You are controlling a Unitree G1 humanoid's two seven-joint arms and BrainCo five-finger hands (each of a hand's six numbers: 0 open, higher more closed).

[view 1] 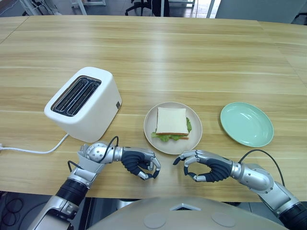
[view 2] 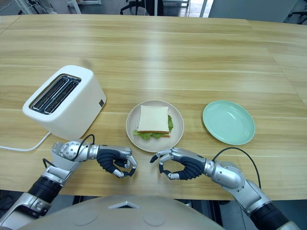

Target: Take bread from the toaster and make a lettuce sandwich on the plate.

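White sandwich [view 1: 171,120] on plate [view 1: 195,135], just beyond left hand [view 1: 139,163], right hand [view 1: 207,167].

Left hand [view 1: 140,164] and right hand [view 1: 204,166] hover low, fingers curled, holding nothing.

White toaster [view 1: 84,102], mint-green plate [view 1: 246,123]
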